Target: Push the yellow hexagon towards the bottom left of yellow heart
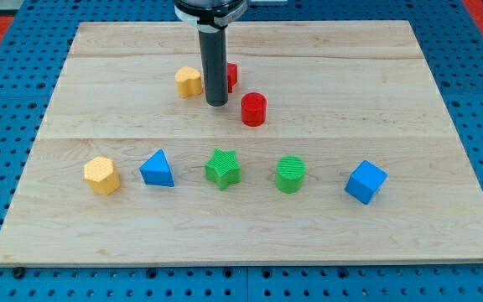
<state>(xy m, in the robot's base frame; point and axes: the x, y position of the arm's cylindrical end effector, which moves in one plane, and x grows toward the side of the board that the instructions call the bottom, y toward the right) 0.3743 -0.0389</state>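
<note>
The yellow hexagon (101,175) lies at the view's lower left of the wooden board. The yellow heart (189,81) lies near the view's top centre, well up and to the right of the hexagon. My tip (216,103) stands just right of the yellow heart, close to it, and far from the hexagon. The rod hides most of a red block (231,75) behind it.
A red cylinder (253,109) lies right of my tip. In a row with the hexagon lie a blue triangle (157,169), a green star (223,168), a green cylinder (290,174) and a blue cube (366,181). The board (392,75) rests on a blue pegboard.
</note>
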